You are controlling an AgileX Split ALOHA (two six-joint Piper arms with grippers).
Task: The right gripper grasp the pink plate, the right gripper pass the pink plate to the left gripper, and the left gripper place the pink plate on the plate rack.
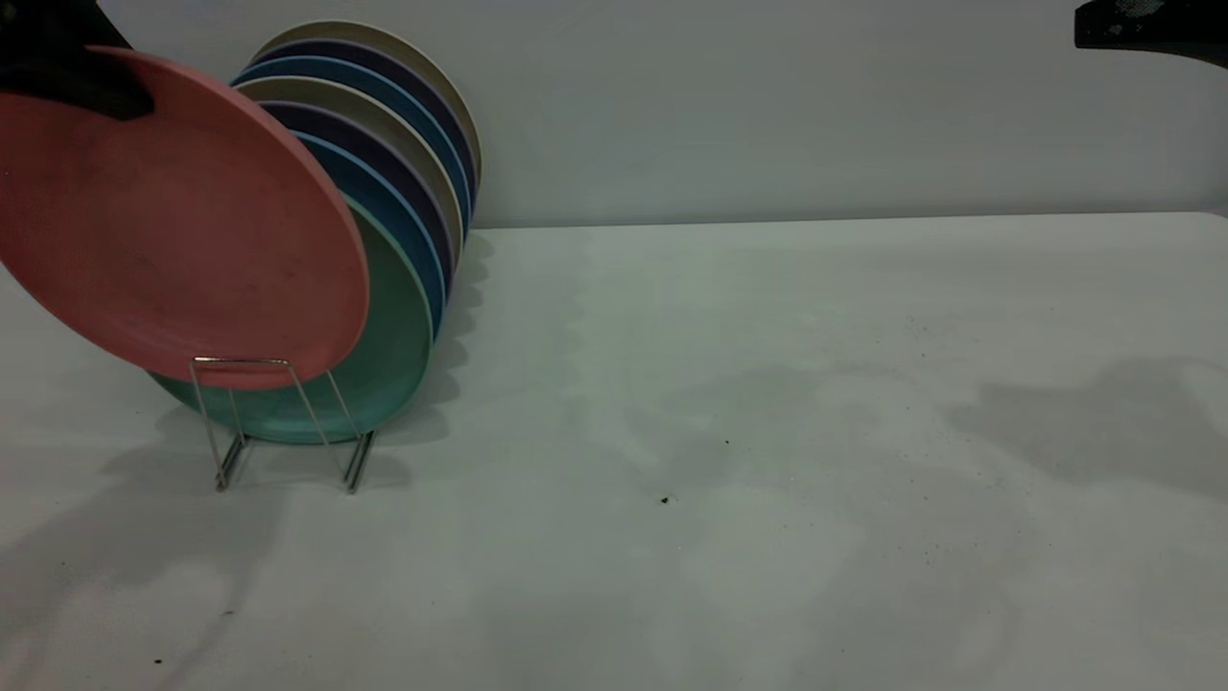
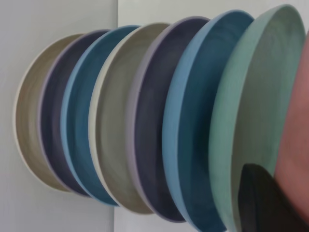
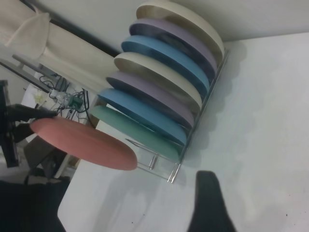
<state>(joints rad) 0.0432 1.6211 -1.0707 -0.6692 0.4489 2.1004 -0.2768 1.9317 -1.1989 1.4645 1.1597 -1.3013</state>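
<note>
The pink plate (image 1: 182, 221) hangs tilted at the near end of the plate rack (image 1: 245, 422), just in front of a teal plate (image 1: 393, 355). Its lower rim is level with the top of the rack's front wire loop. My left gripper (image 1: 86, 86) is shut on its upper rim. In the left wrist view one black finger (image 2: 263, 198) lies against the pink plate (image 2: 297, 145). The right arm (image 1: 1151, 29) is high at the far right, well away. In the right wrist view one finger (image 3: 207, 203) of the open right gripper shows over bare table, holding nothing; the pink plate (image 3: 82, 142) and rack (image 3: 164, 164) lie beyond.
Several plates stand upright in the rack behind the teal one: blue (image 1: 384, 206), purple, cream. A wall runs close behind the rack. The white table (image 1: 767, 432) stretches to the right of the rack.
</note>
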